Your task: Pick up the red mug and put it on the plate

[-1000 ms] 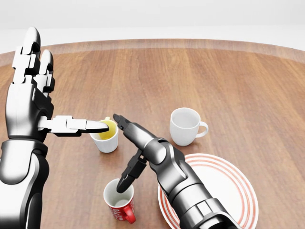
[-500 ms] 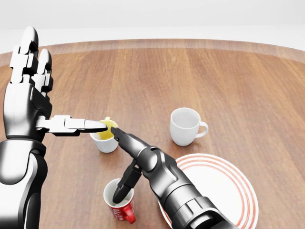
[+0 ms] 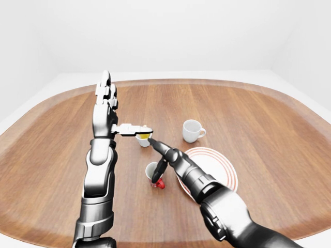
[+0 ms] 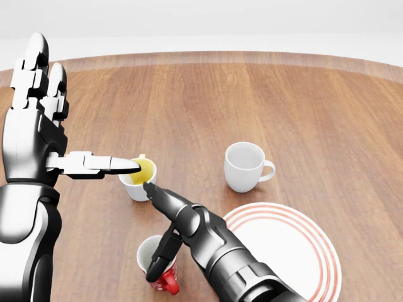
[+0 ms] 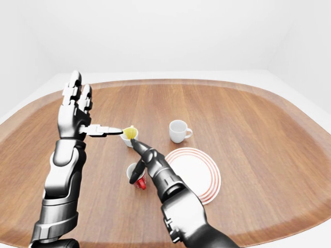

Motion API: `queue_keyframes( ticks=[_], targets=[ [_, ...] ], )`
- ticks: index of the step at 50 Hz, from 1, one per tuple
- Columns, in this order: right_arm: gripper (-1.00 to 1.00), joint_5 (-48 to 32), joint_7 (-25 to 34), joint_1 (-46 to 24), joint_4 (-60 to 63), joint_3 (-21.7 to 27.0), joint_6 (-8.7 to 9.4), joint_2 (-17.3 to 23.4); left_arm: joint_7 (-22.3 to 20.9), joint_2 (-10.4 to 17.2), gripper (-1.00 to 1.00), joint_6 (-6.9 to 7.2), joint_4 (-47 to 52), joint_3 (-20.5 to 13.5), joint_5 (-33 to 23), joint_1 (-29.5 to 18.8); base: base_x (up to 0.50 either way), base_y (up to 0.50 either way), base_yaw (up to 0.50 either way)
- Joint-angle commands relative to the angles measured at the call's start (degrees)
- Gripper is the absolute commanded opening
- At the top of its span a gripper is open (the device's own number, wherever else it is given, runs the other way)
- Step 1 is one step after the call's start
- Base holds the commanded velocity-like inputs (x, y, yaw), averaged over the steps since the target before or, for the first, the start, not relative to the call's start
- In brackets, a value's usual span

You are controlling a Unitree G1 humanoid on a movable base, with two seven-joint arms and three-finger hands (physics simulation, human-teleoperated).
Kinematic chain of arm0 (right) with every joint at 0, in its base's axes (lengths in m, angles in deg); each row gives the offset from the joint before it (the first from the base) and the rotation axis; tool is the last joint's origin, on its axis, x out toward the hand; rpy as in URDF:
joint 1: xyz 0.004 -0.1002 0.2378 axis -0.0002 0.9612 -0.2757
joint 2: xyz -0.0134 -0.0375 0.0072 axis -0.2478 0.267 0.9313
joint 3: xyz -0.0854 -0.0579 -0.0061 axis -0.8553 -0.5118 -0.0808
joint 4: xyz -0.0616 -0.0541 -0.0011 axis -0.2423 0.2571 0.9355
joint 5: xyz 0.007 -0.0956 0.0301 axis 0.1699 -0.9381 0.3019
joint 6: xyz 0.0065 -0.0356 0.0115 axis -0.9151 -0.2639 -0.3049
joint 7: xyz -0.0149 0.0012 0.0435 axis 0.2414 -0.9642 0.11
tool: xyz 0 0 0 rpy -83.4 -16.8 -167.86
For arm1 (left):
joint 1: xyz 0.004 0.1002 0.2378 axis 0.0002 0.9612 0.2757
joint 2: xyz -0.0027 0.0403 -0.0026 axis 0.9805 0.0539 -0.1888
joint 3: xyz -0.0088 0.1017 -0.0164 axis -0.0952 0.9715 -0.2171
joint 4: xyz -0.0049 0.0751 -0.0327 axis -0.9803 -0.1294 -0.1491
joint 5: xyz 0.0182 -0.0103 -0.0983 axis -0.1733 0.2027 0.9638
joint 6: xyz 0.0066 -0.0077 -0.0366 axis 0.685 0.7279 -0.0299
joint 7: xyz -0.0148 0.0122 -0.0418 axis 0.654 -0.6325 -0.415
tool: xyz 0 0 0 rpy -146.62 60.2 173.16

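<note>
Red mug [image 4: 158, 267] sits low on the glossy wood-grain table [image 4: 302, 107], bottom of head view, just left of the plate [image 4: 296, 251]; white inside, red handle facing the viewer. Plate is round, white, red concentric rim rings. Right hand [image 4: 167, 217], dark metallic, fingers spread: one long finger points up-left, another [image 4: 157, 261] passes in front of the mug's wall, not clenched round it. Left hand [image 4: 38, 126] raised, flat and released, thumb [image 4: 104, 165] out over a small white cup with yellow inside [image 4: 140, 177]. Plain white mug [image 4: 244, 166] stands above the plate.
</note>
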Motion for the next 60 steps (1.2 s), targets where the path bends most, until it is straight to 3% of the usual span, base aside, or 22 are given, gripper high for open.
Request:
queue_keyframes(
  ticks=[1, 60],
  targets=[
    [1.0, -1.11, -0.49, 0.06, -1.78, -0.1, 0.0, -1.28, -0.01, 0.1, 1.0, 0.0, -0.11, -0.12, 0.14, 0.03, 0.0, 0.0, 0.0],
    [1.0, -6.7, -0.56, 0.8, -6.16, 1.06, 0.0, -2.59, -0.2, 0.37, 1.0, 0.0, 2.63, -0.59, 0.78, 0.92, 0.0, 0.0, 0.0]
  ],
)
